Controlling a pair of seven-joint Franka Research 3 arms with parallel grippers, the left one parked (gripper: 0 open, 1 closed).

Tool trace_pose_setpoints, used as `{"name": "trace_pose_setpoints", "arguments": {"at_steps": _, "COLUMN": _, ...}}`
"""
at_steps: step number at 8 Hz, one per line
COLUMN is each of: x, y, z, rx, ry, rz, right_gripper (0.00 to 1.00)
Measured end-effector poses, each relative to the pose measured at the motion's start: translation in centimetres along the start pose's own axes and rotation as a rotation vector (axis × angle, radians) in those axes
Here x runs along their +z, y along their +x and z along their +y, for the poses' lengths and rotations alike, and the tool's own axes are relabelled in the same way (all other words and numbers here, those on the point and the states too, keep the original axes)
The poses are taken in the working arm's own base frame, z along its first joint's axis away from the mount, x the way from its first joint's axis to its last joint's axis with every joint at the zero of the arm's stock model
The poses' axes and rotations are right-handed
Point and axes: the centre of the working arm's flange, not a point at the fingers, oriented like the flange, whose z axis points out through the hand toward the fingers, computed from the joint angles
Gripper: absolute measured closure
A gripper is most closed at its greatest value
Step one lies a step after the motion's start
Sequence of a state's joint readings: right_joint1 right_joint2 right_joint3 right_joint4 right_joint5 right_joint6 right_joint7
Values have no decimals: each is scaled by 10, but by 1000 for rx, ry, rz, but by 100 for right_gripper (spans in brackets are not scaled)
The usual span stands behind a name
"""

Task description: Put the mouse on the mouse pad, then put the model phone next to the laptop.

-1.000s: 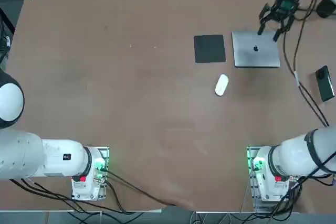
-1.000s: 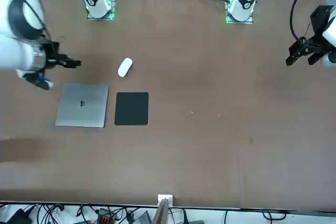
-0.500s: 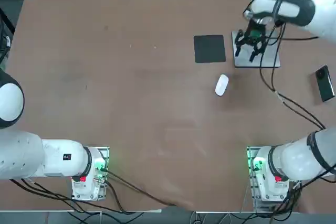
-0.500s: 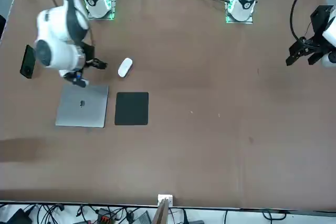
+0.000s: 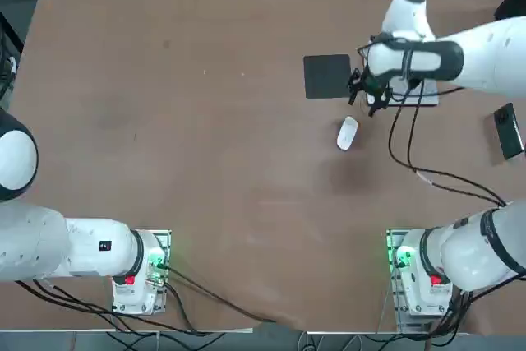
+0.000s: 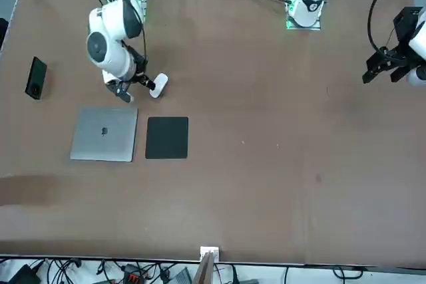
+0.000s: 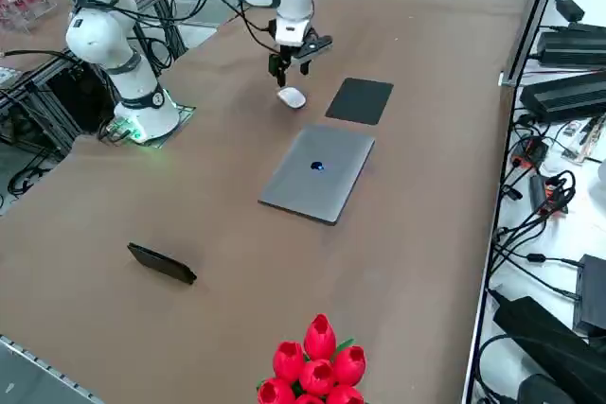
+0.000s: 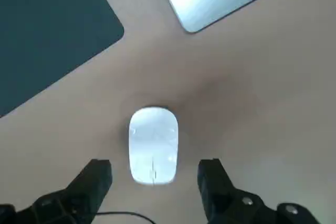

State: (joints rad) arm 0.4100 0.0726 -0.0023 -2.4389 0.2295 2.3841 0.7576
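White and glossy, the mouse (image 8: 153,145) lies on the brown table (image 5: 205,162), off the mouse pad (image 5: 328,76), in the same spot as in the earlier top views. What changes is the right gripper (image 8: 156,174): a second ago it hangs over the far right corner of the laptop (image 7: 318,172) as the top view shows it, half a second ago it is over the middle of the lid, and now it has swung left to the laptop's pad-side edge, near the mouse. Its two fingers are spread wide, with nothing between them, and in the right wrist view they point toward the mouse without touching it. In the front view the fingertips now reach the mouse's outline, where before there is a gap between them. The black pad and the silver laptop keep their places side by side, a narrow strip of table between them. The model phone (image 6: 36,78), dark with a camera ring, is hidden in the front view a second ago and now shows fully; it stays well apart from the laptop, on its other side from the pad. Red tulips (image 7: 317,366) show in the right side view.
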Motion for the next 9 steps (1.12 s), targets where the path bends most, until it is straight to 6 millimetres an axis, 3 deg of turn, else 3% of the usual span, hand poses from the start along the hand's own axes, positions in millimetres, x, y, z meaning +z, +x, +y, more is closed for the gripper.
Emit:
{"name": "trace_pose_setpoints", "arguments": {"at_steps": 3, "x": 38, "y": -24, "z": 12, "rx": 38, "ry": 43, "rz": 85, "right_gripper": 0}}
{"name": "trace_pose_setpoints", "arguments": {"at_steps": 9, "x": 61, "y": -26, "z": 13, "rx": 83, "ry": 54, "rz": 114, "right_gripper": 0}}
